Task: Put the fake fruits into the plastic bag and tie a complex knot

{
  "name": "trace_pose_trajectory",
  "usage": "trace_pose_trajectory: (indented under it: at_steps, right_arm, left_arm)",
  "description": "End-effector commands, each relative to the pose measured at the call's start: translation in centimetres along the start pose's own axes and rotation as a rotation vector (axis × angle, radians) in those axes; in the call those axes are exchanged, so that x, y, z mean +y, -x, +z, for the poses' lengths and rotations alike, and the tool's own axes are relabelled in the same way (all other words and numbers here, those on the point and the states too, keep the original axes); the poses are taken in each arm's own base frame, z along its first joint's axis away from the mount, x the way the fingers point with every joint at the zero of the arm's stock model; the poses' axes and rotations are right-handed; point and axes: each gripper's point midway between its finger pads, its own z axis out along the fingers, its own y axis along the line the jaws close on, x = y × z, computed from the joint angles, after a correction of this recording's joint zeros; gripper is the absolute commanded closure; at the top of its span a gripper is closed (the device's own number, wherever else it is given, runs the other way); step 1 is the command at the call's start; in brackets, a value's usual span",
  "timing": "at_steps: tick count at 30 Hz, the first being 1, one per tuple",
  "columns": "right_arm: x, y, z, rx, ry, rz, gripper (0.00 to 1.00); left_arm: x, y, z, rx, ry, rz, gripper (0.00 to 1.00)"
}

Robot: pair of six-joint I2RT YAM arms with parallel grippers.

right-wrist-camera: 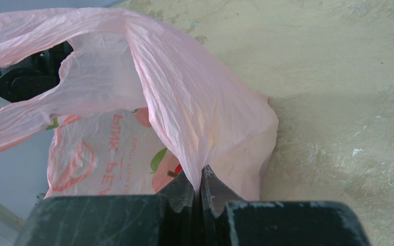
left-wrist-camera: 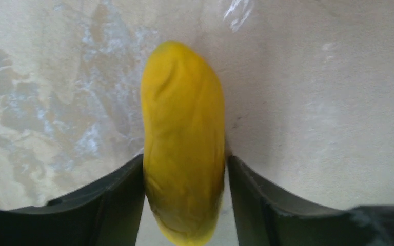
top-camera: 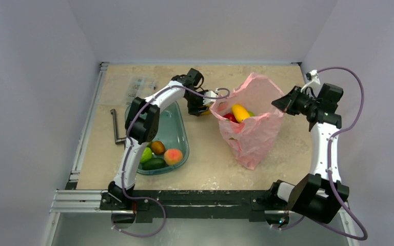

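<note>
At the near edge, the left arm [top-camera: 133, 148] and right arm [top-camera: 322, 148] rise from their bases. Just beyond the left base sits a clear teal tub [top-camera: 180, 134] on the tabletop [top-camera: 205, 159]. Five fruits lie in its near end: a dark green one [top-camera: 154, 164], a peach [top-camera: 173, 156], a light green one [top-camera: 146, 155], a brown one [top-camera: 158, 147] and another green one mostly hidden under the left arm, all close together.

To the right of the tub and apart from it, the bag [top-camera: 254, 138] stands in the middle of the tabletop with its mouth open upward. Inside show a yellow fruit [top-camera: 240, 113], a red fruit [top-camera: 229, 117] and a bit of green [top-camera: 250, 113]. In the right wrist view its handles [right-wrist-camera: 25, 128] hang loose, not tied.

The right end effector [top-camera: 277, 104] is at the bag's right rim. Its wrist view shows the fingers [right-wrist-camera: 184, 192] pressed together with a fold of the bag [right-wrist-camera: 195, 102] pinched between them.

The left end effector [top-camera: 201, 106] is just left of the bag's mouth, past the tub's far tip. It is clamped on a long yellow fruit [left-wrist-camera: 182, 138], which sticks out beyond the fingers [left-wrist-camera: 118, 189], with bare tabletop behind it.

Farther left lies an L-shaped key [top-camera: 116, 128], and beyond it a clear sheet [top-camera: 138, 87].
</note>
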Motion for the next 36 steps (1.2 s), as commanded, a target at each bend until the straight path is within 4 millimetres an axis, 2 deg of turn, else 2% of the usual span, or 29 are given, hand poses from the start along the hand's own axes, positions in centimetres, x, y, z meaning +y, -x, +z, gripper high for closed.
trace_pose_trajectory:
  at_steps: [1,2,3,5,8,10,13,15,17,19,21,23,24,26,28,32,36]
  right_arm:
    - [1.1,1.3,-0.5,-0.022,0.045,-0.055,1.00]
    - [1.2,1.2,-0.4,-0.021,0.048,-0.059,1.00]
    - [1.1,1.2,-0.4,-0.019,0.049,-0.062,1.00]
    - [1.0,1.0,-0.3,-0.012,0.055,-0.072,1.00]
    - [0.5,0.5,0.0,0.004,0.041,-0.069,1.00]
    - [0.5,0.3,0.3,0.007,0.056,-0.055,1.00]
    - [0.7,-0.1,1.1,0.014,0.072,-0.067,1.00]
    - [0.9,-0.3,1.6,0.017,0.084,-0.062,1.00]
    - [1.3,-0.3,2.0,0.018,0.096,-0.059,1.00]
    - [1.7,0.0,2.3,0.015,0.110,-0.063,1.00]
    - [2.1,0.1,2.6,0.014,0.120,-0.073,1.00]
    - [2.4,0.1,2.7,0.017,0.126,-0.077,1.00]
    - [2.3,0.1,2.8,0.017,0.125,-0.077,1.00]
    - [2.2,0.0,2.8,0.020,0.118,-0.076,1.00]
    - [2.1,-0.1,2.7,0.024,0.110,-0.084,1.00]
    - [2.6,-0.2,2.2,0.017,0.118,-0.096,1.00]
    - [2.9,-0.2,2.0,0.009,0.121,-0.076,1.00]
  left_arm:
    - [0.2,0.7,-2.4,-0.015,0.039,0.024,0.50]
    - [-0.1,0.3,-2.7,-0.009,0.041,0.013,0.60]
    - [0.5,0.4,-3.2,-0.019,0.083,0.002,0.70]
    - [2.6,2.3,-6.1,-0.115,0.185,-0.061,0.82]
    - [5.2,4.3,-11.1,-0.277,0.255,-0.252,0.89]
    - [6.7,4.9,-14.8,-0.372,0.308,-0.347,0.94]
    - [8.0,6.5,-21.4,-0.537,0.397,-0.429,0.96]
    - [6.8,9.4,-25.6,-0.650,0.411,-0.374,0.94]
    - [4.3,13.3,-28.9,-0.747,0.404,-0.279,0.92]
    - [1.2,17.3,-30.9,-0.808,0.370,-0.183,0.91]
    - [-2.0,21.1,-31.7,-0.856,0.322,-0.080,0.89]
    - [-4.7,24.4,-31.9,-0.895,0.279,0.014,0.87]
    - [-5.7,25.8,-31.3,-0.910,0.238,0.029,0.87]
    - [-7.3,28.3,-29.3,-0.889,0.146,0.042,0.86]
    - [-8.0,30.0,-26.2,-0.839,0.097,0.070,0.86]
    - [-7.1,30.6,-19.4,-0.731,0.120,0.136,0.86]
    - [-6.6,28.5,-13.3,-0.597,0.141,0.165,0.86]
